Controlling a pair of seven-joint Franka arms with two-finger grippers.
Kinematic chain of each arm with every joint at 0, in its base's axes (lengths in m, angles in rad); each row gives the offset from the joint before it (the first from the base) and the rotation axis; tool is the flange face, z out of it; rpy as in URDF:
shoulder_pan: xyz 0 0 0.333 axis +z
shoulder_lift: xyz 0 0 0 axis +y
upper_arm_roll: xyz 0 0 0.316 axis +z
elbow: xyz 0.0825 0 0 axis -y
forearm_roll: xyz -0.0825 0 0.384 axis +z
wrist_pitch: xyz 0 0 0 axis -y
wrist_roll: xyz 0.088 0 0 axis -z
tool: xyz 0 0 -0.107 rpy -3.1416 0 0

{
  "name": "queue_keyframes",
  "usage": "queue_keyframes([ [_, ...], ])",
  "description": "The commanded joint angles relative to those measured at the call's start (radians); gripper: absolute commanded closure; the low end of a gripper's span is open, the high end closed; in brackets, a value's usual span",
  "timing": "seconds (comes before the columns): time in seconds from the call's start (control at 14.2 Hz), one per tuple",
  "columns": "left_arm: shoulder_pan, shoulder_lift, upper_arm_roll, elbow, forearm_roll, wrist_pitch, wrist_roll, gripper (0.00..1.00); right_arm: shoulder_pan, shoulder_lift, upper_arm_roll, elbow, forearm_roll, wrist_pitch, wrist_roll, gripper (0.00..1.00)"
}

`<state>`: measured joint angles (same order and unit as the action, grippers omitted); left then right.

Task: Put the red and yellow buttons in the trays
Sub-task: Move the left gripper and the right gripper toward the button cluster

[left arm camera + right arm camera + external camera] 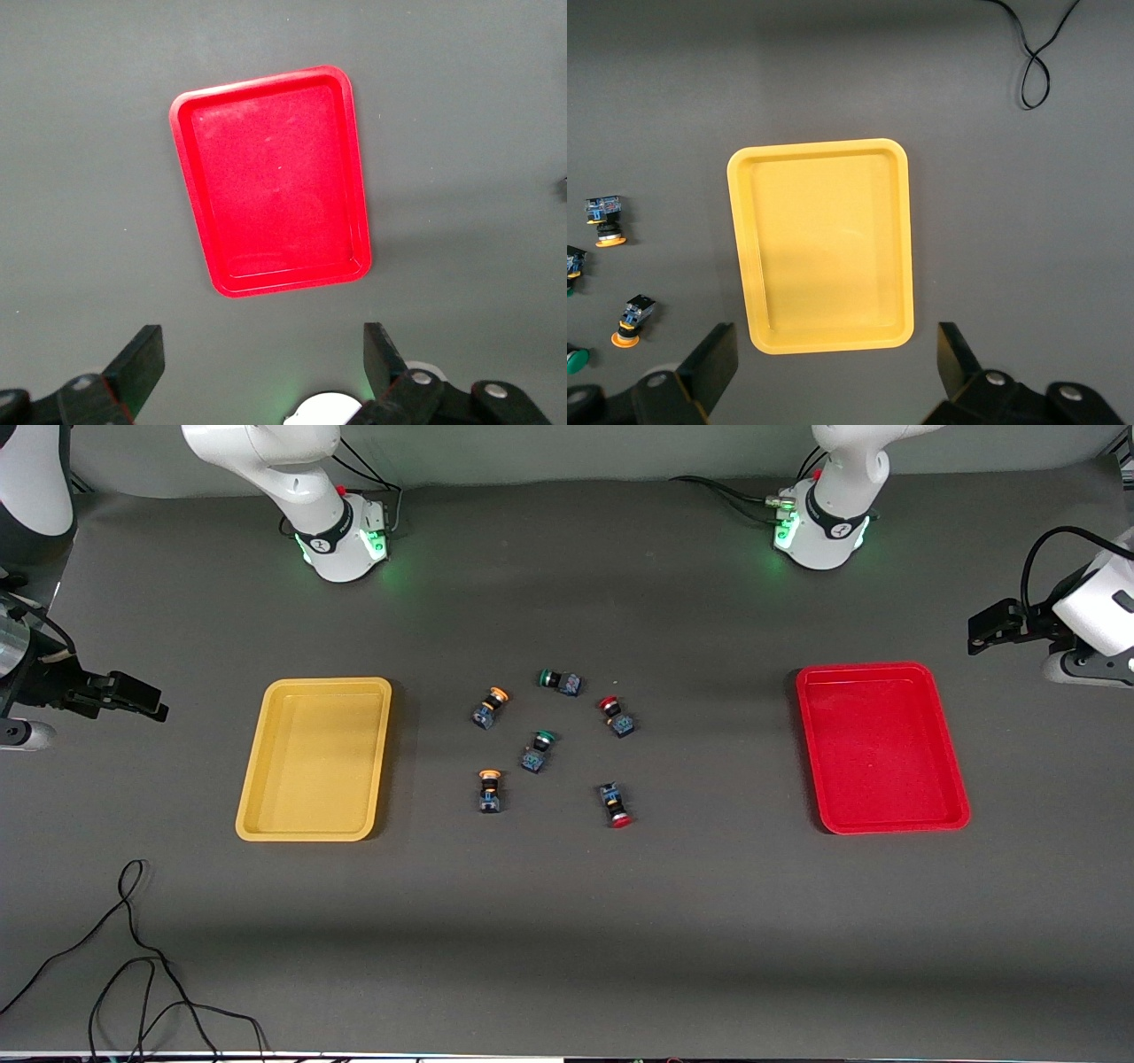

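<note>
Two yellow buttons (pixel 490 707) (pixel 490 790) and two red buttons (pixel 615 716) (pixel 617 804) lie loose at mid-table, between the trays. The yellow tray (pixel 314 762) lies toward the right arm's end and holds nothing. The red tray (pixel 881 748), toward the left arm's end, holds nothing either. My right gripper (pixel 133 695) hangs open over the table's edge beside the yellow tray (pixel 824 239), with two yellow buttons (pixel 607 221) (pixel 631 320) in its view. My left gripper (pixel 985 629) hangs open over the table beside the red tray (pixel 275 177). Both grippers (pixel 263 343) (pixel 835 345) hold nothing.
Two green-capped buttons (pixel 560 681) (pixel 538 751) lie among the red and yellow ones. A thin black cable (pixel 133 957) loops on the table nearer the front camera than the yellow tray. Both arm bases (pixel 341 536) (pixel 824 527) stand at the table's back edge.
</note>
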<state>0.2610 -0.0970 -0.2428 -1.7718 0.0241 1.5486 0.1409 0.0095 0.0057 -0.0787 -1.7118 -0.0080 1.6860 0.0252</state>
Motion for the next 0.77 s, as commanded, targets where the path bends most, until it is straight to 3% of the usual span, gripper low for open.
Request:
queue_keyframes([
  [0.0, -0.008, 0.003, 0.005, 0.015, -0.003, -0.031, 0.014, 0.00, -0.005, -0.010, 0.008, 0.008, -0.015, -0.019, -0.019, 0.00],
  [0.28, -0.009, 0.003, 0.005, 0.015, -0.003, -0.036, 0.011, 0.00, 0.018, -0.007, 0.013, 0.001, -0.010, -0.026, -0.001, 0.00],
  [0.49, -0.011, 0.003, 0.003, 0.015, -0.003, -0.057, 0.002, 0.00, 0.143, -0.007, 0.010, -0.040, 0.046, -0.011, 0.115, 0.00],
  [0.7, -0.020, 0.002, 0.000, 0.008, -0.007, -0.062, -0.003, 0.00, 0.329, -0.015, 0.010, -0.120, 0.066, 0.096, 0.382, 0.00],
])
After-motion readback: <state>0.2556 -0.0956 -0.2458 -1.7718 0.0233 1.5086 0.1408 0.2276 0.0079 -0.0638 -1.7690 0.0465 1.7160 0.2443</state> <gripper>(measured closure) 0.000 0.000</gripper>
